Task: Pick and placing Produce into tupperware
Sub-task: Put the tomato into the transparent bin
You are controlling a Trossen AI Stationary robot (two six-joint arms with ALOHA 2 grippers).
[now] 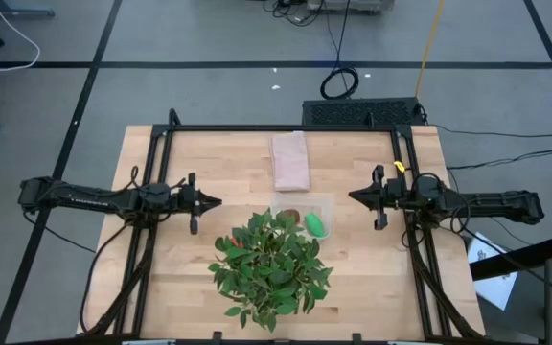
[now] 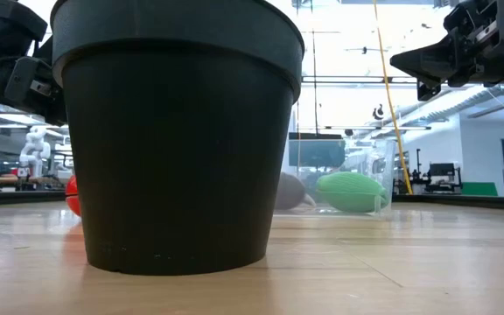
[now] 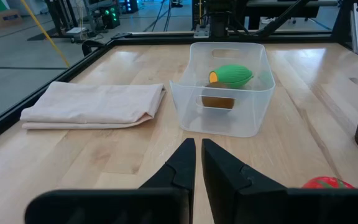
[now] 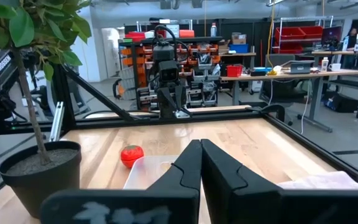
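Right now the tupperware [image 1: 307,213] is sitting near the middle of the wooden surface [image 1: 161,278], and everything else is lying around it. Inside the tupperware the green oval [image 1: 315,225] is resting against one wall, and the brown kiwi-like ball [image 1: 292,215] is lying in there beside it; in the left wrist view the ball is showing only as a brownish patch through the clear wall, so its shape is hard to make out there. The small red round one [image 3: 327,183] is sitting outside the tupperware, on the bare wood on the left arm's side of it and close to the black pot [image 2: 178,131] of the leafy plant [image 1: 271,268]. That plant is standing just beside the tupperware on its near side, its leaves spreading over the tub's near edge in the high view. The folded pinkish-beige cloth [image 1: 291,160] is lying just beyond the tupperware's far side, apart from it. The left gripper [image 1: 215,202] is hovering well to the left of the tupperware, raised off the wood, with its fingers [image 3: 182,167] drawn nearly together, only a thin slit showing between them, and holding nothing. The right gripper [image 1: 354,195] is hanging to the right of the tupperware, also raised, its fingers [image 4: 188,168] pressed together and empty, pointing toward the tub.
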